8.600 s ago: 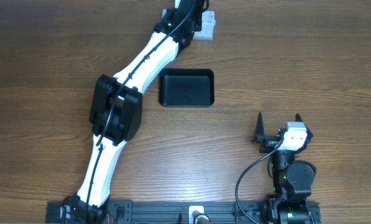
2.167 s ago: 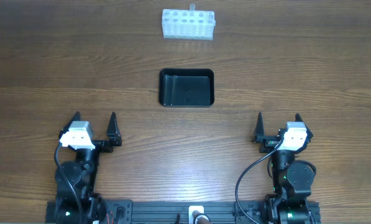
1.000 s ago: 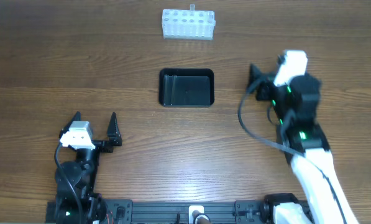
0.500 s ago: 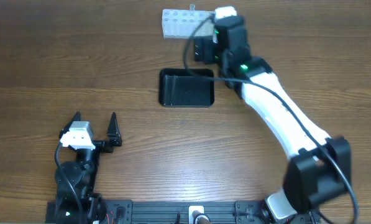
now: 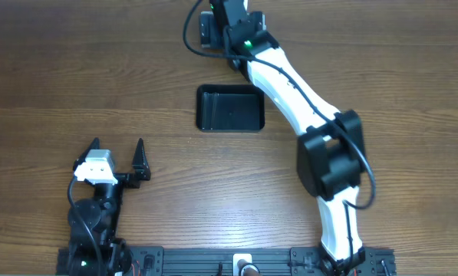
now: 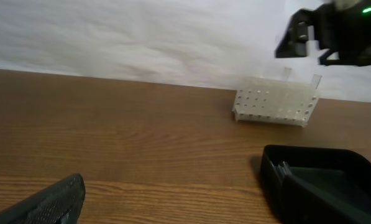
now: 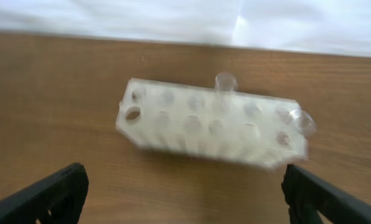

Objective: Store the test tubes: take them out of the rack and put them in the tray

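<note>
First, left tool (image 5: pixel 116 146): it sat low by its arm's base at the near left of the surface. Its fingers were spread wide with nothing between them, and two dark fingers (image 6: pixel 51 200) showed in its own wrist view.
Surface (image 5: pixel 60 69): brown wood grain, carrying both the tray and the rack.
Tray (image 5: pixel 201 109): a black rectangular tray with rounded corners lay flat around the middle of the surface, well apart from the left tool. In the left wrist view its dark wall (image 6: pixel 278 180) stood nearer the camera than the rack.
Rack (image 7: pixel 204 134): a translucent white block with rows of round holes stood at the far edge of the surface, beyond the tray and apart from it. In the top view the right arm covered most of it.
Test tubes (image 7: pixel 225 81): two clear tubes stood upright in the rack, their tops above its upper face. One was in the far row near the middle, the other (image 7: pixel 302 122) at an end corner.
Right arm (image 5: pixel 290 84): white and black, it stretched from its base at the near right across the middle, past the tray's right side to the far edge.
Right tool (image 7: pixel 184 177): it hung in the air above the rack and held nothing. Its fingers were spread wide, about as far apart as the rack was long in its own wrist view. In the left wrist view it hung dark above the rack.
</note>
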`<state>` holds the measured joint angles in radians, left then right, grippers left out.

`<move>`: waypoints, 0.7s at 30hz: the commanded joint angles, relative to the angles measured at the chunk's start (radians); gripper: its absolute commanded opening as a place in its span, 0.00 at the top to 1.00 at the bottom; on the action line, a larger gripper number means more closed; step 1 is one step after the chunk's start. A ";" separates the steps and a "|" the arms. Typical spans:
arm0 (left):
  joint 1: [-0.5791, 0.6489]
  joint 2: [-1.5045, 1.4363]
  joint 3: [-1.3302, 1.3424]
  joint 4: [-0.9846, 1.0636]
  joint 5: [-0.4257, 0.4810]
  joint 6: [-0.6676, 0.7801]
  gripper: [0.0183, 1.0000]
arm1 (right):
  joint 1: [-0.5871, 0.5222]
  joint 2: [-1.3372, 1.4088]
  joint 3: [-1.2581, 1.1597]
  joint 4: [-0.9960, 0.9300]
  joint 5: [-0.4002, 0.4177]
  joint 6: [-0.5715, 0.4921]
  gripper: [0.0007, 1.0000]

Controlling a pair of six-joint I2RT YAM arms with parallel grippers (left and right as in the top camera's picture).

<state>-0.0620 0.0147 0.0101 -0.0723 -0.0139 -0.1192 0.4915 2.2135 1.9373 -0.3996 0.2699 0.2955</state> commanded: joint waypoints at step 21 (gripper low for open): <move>0.006 -0.009 -0.004 -0.003 0.010 0.015 0.00 | -0.002 0.276 0.272 0.047 0.188 0.010 0.01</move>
<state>-0.0620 0.0147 0.0101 -0.0723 -0.0139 -0.1192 0.4915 2.4752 2.1792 -0.3626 0.4198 0.3103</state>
